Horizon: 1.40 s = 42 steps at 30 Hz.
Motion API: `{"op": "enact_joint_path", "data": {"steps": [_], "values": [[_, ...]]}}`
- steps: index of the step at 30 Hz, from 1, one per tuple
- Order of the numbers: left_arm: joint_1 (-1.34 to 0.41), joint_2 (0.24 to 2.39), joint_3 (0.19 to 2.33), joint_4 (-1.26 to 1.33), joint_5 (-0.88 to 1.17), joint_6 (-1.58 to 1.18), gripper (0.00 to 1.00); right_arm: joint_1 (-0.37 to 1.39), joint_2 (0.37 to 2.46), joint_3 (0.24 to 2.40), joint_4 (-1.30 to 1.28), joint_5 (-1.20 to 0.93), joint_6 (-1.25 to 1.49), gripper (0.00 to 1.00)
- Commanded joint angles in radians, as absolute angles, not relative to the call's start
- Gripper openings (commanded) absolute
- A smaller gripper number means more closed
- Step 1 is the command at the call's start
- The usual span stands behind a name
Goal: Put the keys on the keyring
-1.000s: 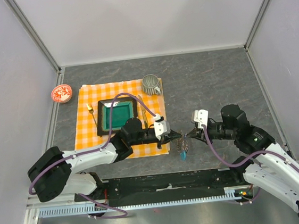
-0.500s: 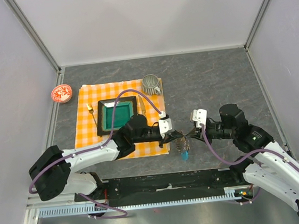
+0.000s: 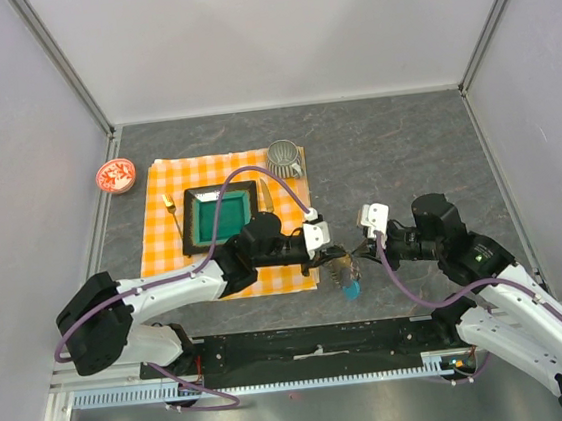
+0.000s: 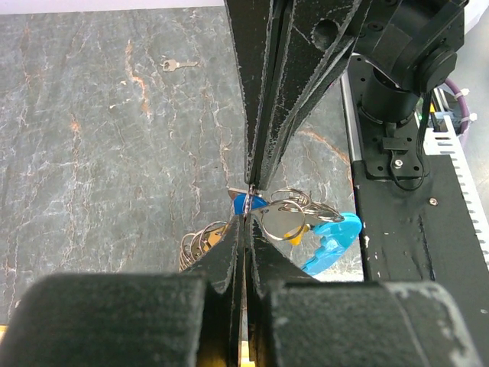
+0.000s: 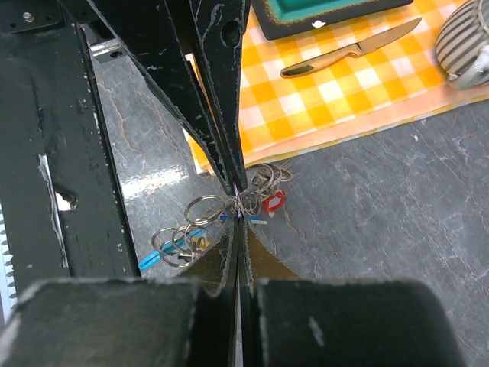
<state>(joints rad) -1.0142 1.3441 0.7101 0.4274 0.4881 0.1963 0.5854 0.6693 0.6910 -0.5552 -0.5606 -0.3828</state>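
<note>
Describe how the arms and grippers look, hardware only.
Both arms: white shell links with black joints, left arm and right arm alike. A purple cable loops along each to a white wrist camera block. The left gripper and right gripper have narrow black tapered fingers, scuffed with pale scratches.

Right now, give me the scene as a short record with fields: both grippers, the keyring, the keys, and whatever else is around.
keyring: cyan-tagged, between both grippers beside the cloth's near corner
left gripper: shut, pinching the keyring's bunch
right gripper: shut on the same bunch, tip to tip with the left
keys: red, blue and yellow ones in the bunch; one bare key lies apart on the table
checked cloth: carries green tray, knife, grey cup
red bowl: off the cloth, far left
</note>
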Motion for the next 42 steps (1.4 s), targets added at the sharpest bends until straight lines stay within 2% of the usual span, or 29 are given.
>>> {"op": "enact_joint_path", "data": {"steps": [1, 22, 42], "values": [[-1.023, 1.362, 0.747, 0.407, 0.457, 0.232, 0.02, 0.592, 0.657, 0.749, -0.523, -0.561, -0.400, 0.00], [-1.020, 1.348, 0.704, 0.508, 0.486, 0.195, 0.02, 0.592, 0.627, 0.733, -0.523, -0.540, -0.402, 0.00], [-1.020, 1.368, 0.727, 0.476, 0.543, 0.198, 0.02, 0.592, 0.627, 0.724, -0.465, -0.538, -0.376, 0.00]]}}
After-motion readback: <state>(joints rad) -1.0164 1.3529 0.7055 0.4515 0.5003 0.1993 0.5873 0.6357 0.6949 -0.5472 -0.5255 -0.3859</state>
